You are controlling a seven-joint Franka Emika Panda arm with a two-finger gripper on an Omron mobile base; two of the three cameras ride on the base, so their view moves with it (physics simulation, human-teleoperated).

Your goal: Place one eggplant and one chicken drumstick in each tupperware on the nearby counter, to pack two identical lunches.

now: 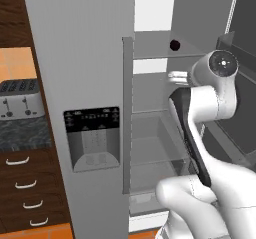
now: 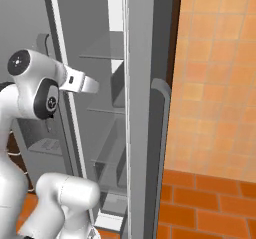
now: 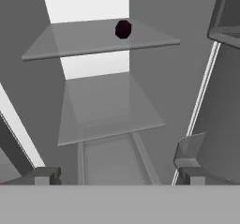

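well apart, eggplant (image 3: 123, 29) sits on shelf (image 3: 70, 42) beyond the released pincer (image 3: 119, 174).

No legible text, brand, number or sign was found. The black control panel (image 1: 92, 119) above the grey dispenser recess on the grey refrigerator door (image 1: 75, 58) carried small pale marks, too blurred to be read

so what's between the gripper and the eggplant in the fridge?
Nothing solid. In the hand view the open gripper faces the eggplant on an upper glass shelf; a lower shelf spans beneath, bare.
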